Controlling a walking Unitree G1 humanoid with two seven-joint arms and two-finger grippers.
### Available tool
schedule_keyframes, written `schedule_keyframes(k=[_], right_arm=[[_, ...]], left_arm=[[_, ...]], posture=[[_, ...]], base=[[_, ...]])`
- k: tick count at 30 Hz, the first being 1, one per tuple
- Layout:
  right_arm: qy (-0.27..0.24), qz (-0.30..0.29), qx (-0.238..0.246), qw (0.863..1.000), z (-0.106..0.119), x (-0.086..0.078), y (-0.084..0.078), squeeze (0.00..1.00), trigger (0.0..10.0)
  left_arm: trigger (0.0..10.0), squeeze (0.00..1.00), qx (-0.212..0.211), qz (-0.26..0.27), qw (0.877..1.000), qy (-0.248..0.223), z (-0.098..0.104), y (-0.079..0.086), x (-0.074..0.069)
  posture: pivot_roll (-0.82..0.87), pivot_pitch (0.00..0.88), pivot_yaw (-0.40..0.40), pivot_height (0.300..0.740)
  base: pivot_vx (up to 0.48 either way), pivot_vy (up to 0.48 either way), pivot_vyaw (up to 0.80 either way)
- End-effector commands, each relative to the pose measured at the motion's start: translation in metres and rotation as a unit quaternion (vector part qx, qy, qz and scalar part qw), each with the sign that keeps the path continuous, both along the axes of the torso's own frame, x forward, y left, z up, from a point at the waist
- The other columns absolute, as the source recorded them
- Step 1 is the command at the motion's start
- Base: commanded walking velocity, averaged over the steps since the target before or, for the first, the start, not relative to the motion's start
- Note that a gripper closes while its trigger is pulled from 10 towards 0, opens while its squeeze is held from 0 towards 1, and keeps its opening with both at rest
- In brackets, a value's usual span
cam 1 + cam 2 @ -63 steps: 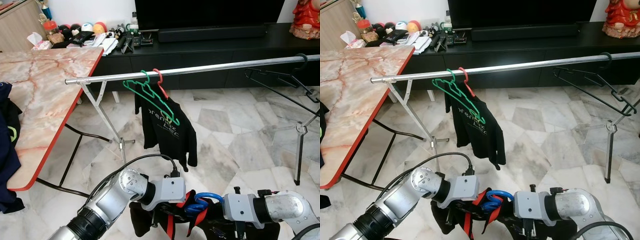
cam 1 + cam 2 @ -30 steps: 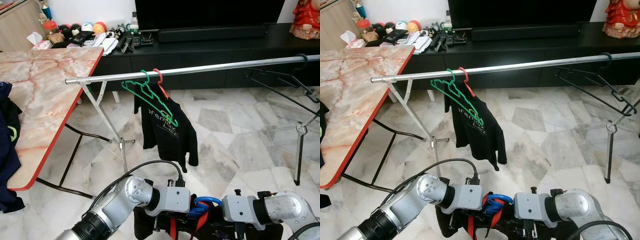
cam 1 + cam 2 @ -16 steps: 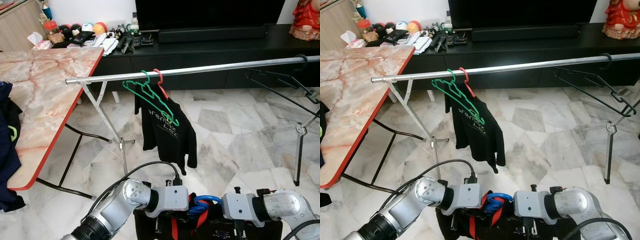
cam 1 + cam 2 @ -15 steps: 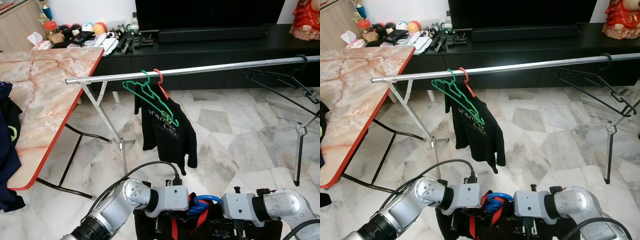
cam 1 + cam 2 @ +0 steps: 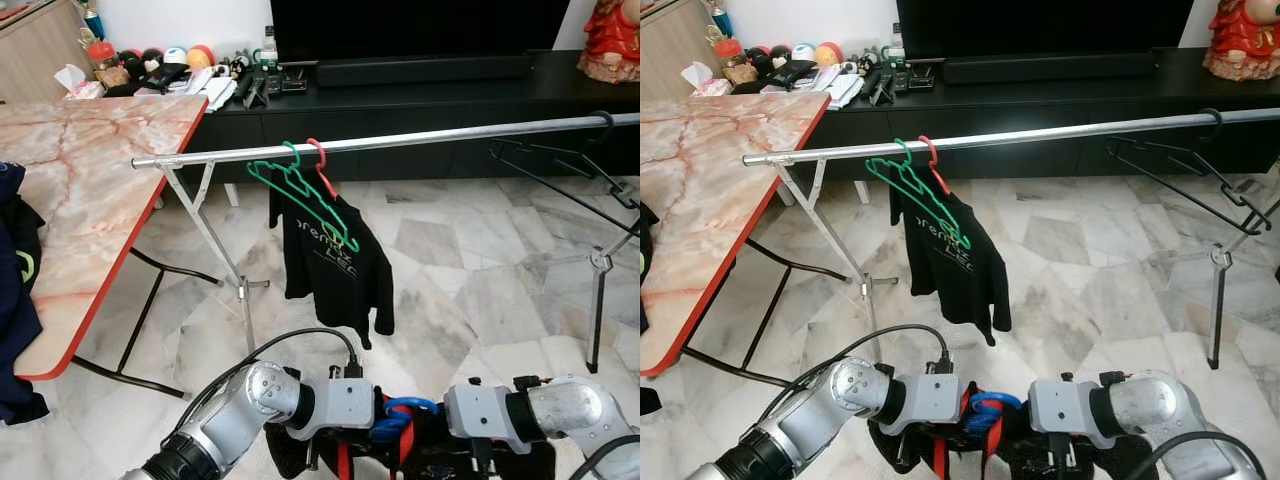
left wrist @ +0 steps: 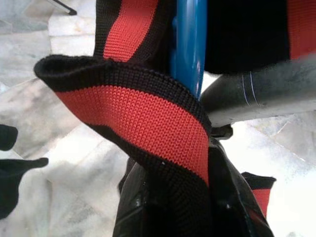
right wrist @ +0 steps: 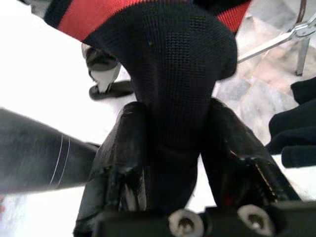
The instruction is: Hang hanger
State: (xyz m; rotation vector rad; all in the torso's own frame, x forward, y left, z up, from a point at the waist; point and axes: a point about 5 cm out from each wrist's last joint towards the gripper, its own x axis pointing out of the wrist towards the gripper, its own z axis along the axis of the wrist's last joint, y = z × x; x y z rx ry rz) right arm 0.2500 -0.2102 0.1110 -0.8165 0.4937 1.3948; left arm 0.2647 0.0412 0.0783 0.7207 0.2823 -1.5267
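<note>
Left gripper (image 6: pixel 170 197): held low in front of the body, its two black fingers clamped on the red-and-black knitted collar of the garment (image 6: pixel 143 128).
Right gripper (image 7: pixel 173 163): just beside the left one, its fingers closed on a fold of the same black fabric.
Blue plastic hanger (image 5: pixel 400 412): caught between the two wrists, its hook (image 5: pixel 985 405) rising just above the garment; its shaft is seen right behind the collar in the left wrist view.
Silver metal clothes rail (image 5: pixel 400 140): well beyond and above both grippers, running across the room.
On the rail: an empty green plastic hanger (image 5: pixel 300 195), touching a red hanger (image 5: pixel 318 160) that carries a black printed T-shirt (image 5: pixel 335 265); a black hanger (image 5: pixel 560 165) far along to the right.
Marble-patterned table with red edge (image 5: pixel 80 180): off to the left of the left arm.
</note>
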Motion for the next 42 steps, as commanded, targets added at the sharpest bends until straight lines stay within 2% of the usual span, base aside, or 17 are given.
schedule_keyframes(k=[1,11,15,16,18,19,22,26,27,29,31,33,34,36,38,40,42], right_arm=[[-0.006,0.013,0.005,1.000,0.008,0.002,0.002,1.00,10.0],[0.001,0.012,-0.020,1.000,0.017,0.000,-0.011,1.00,10.0],[-0.056,-0.037,-0.013,0.998,0.032,0.012,-0.022,0.99,10.0],[-0.072,-0.053,-0.010,0.996,0.035,0.016,-0.025,0.42,10.0],[-0.084,-0.064,-0.008,0.994,0.037,0.018,-0.027,0.42,10.0],[-0.128,-0.139,0.007,0.982,0.045,0.029,-0.039,0.00,10.0],[-0.166,-0.224,0.042,0.959,0.048,0.035,-0.053,0.00,10.0],[-0.169,-0.294,0.096,0.936,0.038,0.028,-0.058,0.00,10.0],[-0.169,-0.294,0.096,0.936,0.038,0.028,-0.058,0.00,10.0],[-0.168,-0.332,0.106,0.922,0.026,0.025,-0.061,0.00,10.0],[-0.173,-0.387,0.114,0.899,0.012,0.023,-0.068,0.00,10.0],[-0.177,-0.480,0.123,0.850,-0.009,0.022,-0.080,0.00,10.0],[-0.168,-0.571,0.130,0.793,-0.032,0.018,-0.091,0.00,10.0],[-0.149,-0.636,0.127,0.746,-0.057,0.008,-0.096,0.00,10.0],[-0.131,-0.673,0.123,0.718,-0.075,0.000,-0.097,0.00,10.0],[-0.077,-0.724,0.119,0.674,-0.107,-0.017,-0.090,0.00,10.0],[-0.051,-0.736,0.119,0.664,-0.123,-0.025,-0.081,0.00,10.0]], left_arm=[[10.0,0.00,0.007,-0.007,1.000,0.005,-0.004,0.001,-0.003],[10.0,0.00,0.002,0.008,1.000,0.006,-0.009,0.000,-0.002],[10.0,0.00,-0.001,0.027,1.000,0.010,-0.015,0.002,-0.003],[10.0,0.00,-0.003,0.035,0.999,0.010,-0.016,0.003,-0.002],[10.0,0.00,-0.004,0.040,0.999,0.009,-0.017,0.004,-0.002],[10.0,0.00,-0.013,0.065,0.998,0.011,-0.018,0.007,-0.001],[10.0,0.00,-0.019,0.088,0.996,0.011,-0.021,0.012,-0.002],[10.0,0.00,-0.025,0.104,0.994,0.013,-0.024,0.017,-0.007],[10.0,0.00,-0.025,0.104,0.994,0.013,-0.024,0.017,-0.007],[10.0,0.00,-0.030,0.114,0.993,0.011,-0.024,0.019,-0.008],[10.0,0.00,-0.045,0.138,0.989,0.012,-0.023,0.021,-0.007],[10.0,0.00,-0.070,0.172,0.983,0.000,-0.020,0.025,-0.004],[10.0,0.00,-0.086,0.211,0.974,-0.002,-0.017,0.030,0.000],[10.0,0.00,-0.105,0.241,0.965,0.002,-0.015,0.035,0.001],[10.0,0.00,-0.118,0.262,0.958,0.003,-0.013,0.038,0.001],[10.0,0.00,-0.135,0.306,0.942,-0.004,-0.012,0.045,0.002],[10.0,0.00,-0.144,0.324,0.935,-0.003,-0.012,0.048,0.002]], posture=[[-0.10,0.120,0.058,0.740],[-0.11,0.118,0.049,0.740],[-0.12,0.118,0.049,0.740],[-0.12,0.118,0.049,0.740],[-0.12,0.118,0.049,0.740],[-0.12,0.120,0.046,0.740],[-0.12,0.123,0.049,0.740],[-0.12,0.119,0.053,0.740],[-0.12,0.119,0.053,0.740],[-0.12,0.115,0.054,0.740],[-0.12,0.112,0.055,0.740],[-0.12,0.110,0.063,0.740],[-0.12,0.106,0.065,0.740],[-0.12,0.100,0.067,0.740],[-0.12,0.093,0.068,0.740],[-0.11,0.086,0.069,0.740],[-0.11,0.078,0.066,0.740]], base=[[0.000,0.000,0.00],[0.000,0.000,0.00],[0.000,0.000,0.00],[0.000,0.000,0.00],[0.000,0.000,0.00],[0.000,0.000,0.00],[0.000,0.000,0.00],[0.000,0.000,0.00],[0.000,0.000,0.00],[0.000,0.000,0.00],[0.000,0.000,0.00],[0.000,0.000,0.00],[0.000,0.000,0.00],[0.000,0.000,0.00],[0.000,0.000,0.00],[0.000,0.000,0.00],[0.000,0.000,0.00]])
